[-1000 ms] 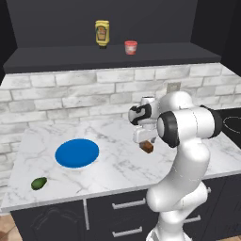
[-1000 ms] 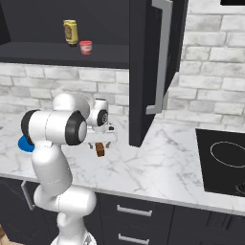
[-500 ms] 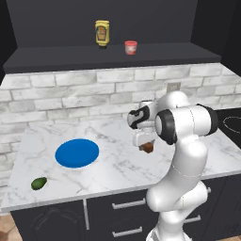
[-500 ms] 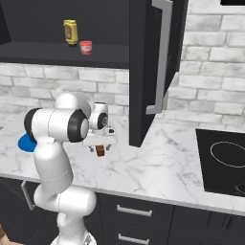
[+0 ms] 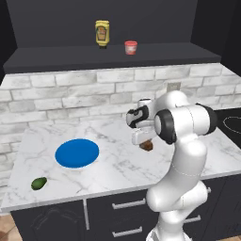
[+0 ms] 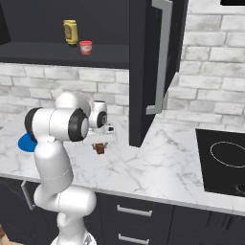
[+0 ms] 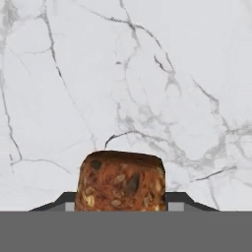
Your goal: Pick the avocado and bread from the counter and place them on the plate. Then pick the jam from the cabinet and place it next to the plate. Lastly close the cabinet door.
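The hand [image 5: 146, 141] points straight down at the table [image 5: 117, 164], its two fingertips [image 7: 184, 199] closed against the sides of the bread [image 7: 120, 181]; the grip looks seated for lifting. The bread sits on or just above the marble, well apart from the plate [image 5: 77, 153]. The avocado [image 5: 38, 183] lies near the table's front left corner, untouched. The arm is folded, elbow high, forearm reaching forward.
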You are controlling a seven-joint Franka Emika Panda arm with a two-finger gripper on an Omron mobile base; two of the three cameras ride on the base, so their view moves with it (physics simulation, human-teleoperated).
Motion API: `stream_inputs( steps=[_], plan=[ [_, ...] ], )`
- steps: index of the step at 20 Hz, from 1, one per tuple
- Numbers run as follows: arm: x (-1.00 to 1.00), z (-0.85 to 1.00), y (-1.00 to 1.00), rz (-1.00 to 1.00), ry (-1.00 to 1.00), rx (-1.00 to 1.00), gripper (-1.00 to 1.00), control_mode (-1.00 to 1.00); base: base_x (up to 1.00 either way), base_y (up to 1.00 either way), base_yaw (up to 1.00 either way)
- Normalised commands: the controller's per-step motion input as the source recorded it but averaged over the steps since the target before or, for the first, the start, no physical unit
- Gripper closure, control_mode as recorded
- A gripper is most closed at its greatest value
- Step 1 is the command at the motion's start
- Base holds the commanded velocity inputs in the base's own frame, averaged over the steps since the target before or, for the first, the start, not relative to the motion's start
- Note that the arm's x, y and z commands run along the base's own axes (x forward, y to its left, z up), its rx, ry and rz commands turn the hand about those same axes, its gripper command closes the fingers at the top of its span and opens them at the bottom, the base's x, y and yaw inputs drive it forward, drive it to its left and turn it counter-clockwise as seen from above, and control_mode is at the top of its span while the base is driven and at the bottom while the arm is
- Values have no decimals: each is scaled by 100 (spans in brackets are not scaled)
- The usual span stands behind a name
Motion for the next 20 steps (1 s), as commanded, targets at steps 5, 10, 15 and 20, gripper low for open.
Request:
stream_inputs(
  steps=[5,10,15,20],
  plan=[
    [-66,36,0,4,-29,2,100,-100,0,0,0],
    [-56,68,21,5,-23,0,100,-100,0,0,0],
    [-41,74,39,9,-5,0,100,-100,0,0,0],
    [-32,76,42,15,0,0,100,-100,0,0,0]
  ],
)
